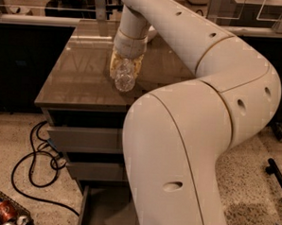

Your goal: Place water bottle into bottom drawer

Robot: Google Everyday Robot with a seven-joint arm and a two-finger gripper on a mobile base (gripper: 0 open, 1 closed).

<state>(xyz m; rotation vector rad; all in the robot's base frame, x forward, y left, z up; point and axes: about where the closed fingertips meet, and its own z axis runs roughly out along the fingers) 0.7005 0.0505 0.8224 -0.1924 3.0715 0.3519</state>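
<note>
My gripper point(125, 68) hangs over the cabinet's brown countertop point(81, 78), with yellowish fingers point(116, 65) shut on the water bottle point(124, 79). The clear crinkled bottle hangs down between them, its lower end just above or on the top; I cannot tell which. The bottom drawer point(95, 209) is pulled out at floor level below, and only its left part shows past my white arm point(186, 150). The two upper drawers point(85, 139) are closed.
A black cable point(36, 161) loops on the speckled floor left of the cabinet. A wire basket with cans point(3, 211) sits at the lower left. A black bar point(277, 176) lies on the floor at the right. A railing runs behind the cabinet.
</note>
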